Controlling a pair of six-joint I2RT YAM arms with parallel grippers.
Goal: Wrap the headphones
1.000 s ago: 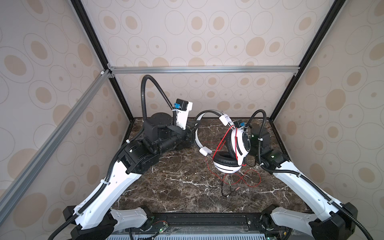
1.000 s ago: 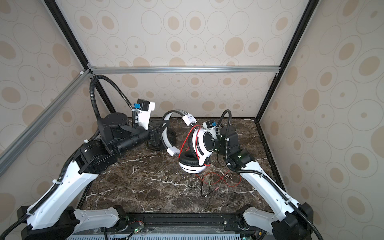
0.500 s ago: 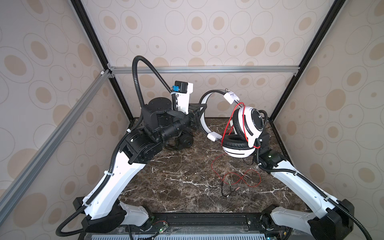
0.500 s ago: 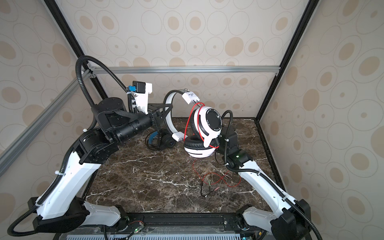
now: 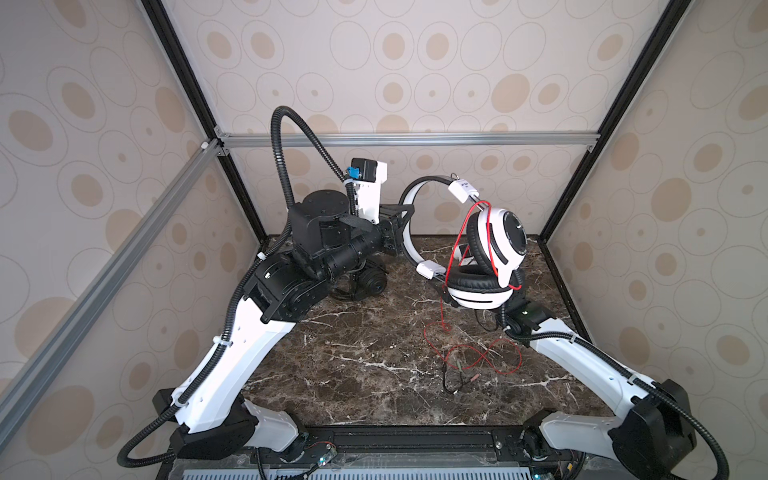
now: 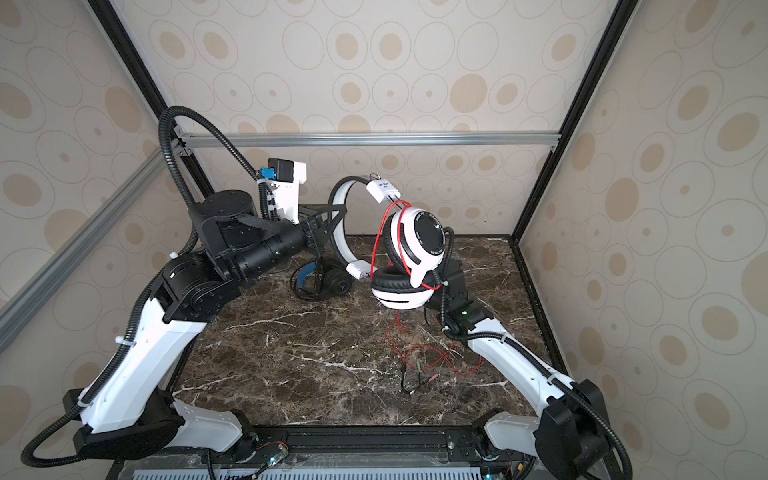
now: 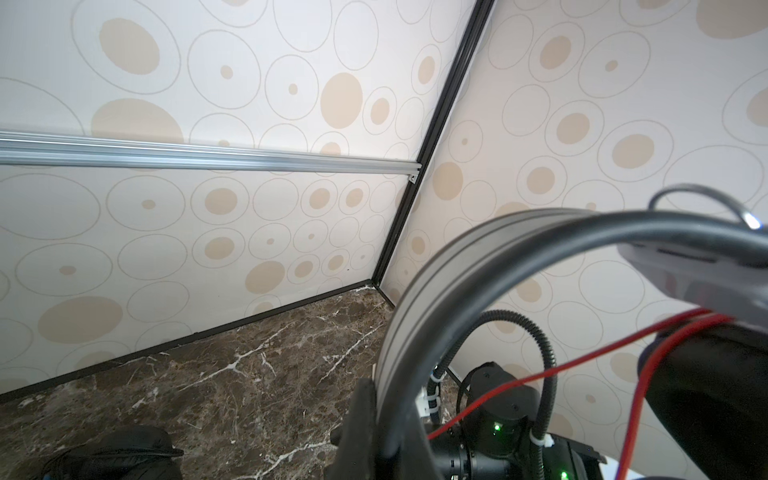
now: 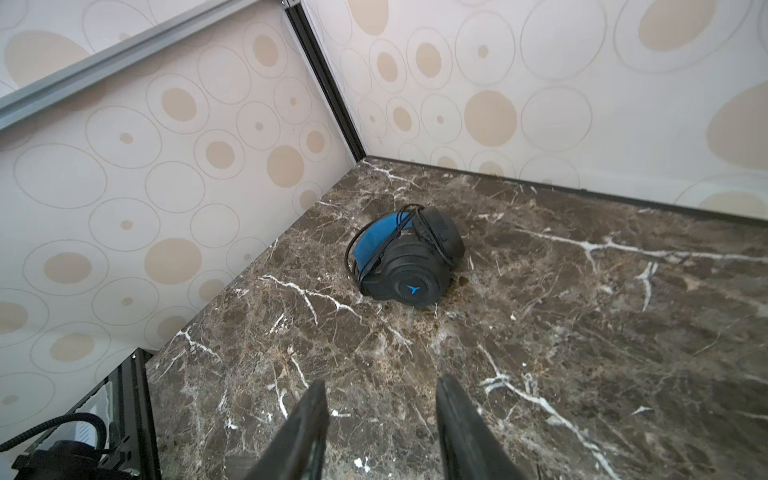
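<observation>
The left gripper (image 5: 404, 226) is clamped tight on the headband (image 7: 415, 299) of the white headset (image 5: 494, 249), holding it up in the air with the two black-padded ear cups hanging at the band's ends, above the table (image 5: 353, 365). The right gripper (image 8: 378, 415) has its fingers (image 8: 307, 424) a moderate way apart with nothing between them. In both top views it sits low behind the white ear cups, seemingly just clear of them, though they hide most of it. There are two headsets and two cords. One red cord (image 5: 469, 357) loops over the white headset's upper cup and trails down to a loose tangle on the table under it. The black headset (image 8: 407, 262), blue inside its band, lies folded on the table near the far left corner with its black cord wound around it, well ahead of the right fingers.
</observation>
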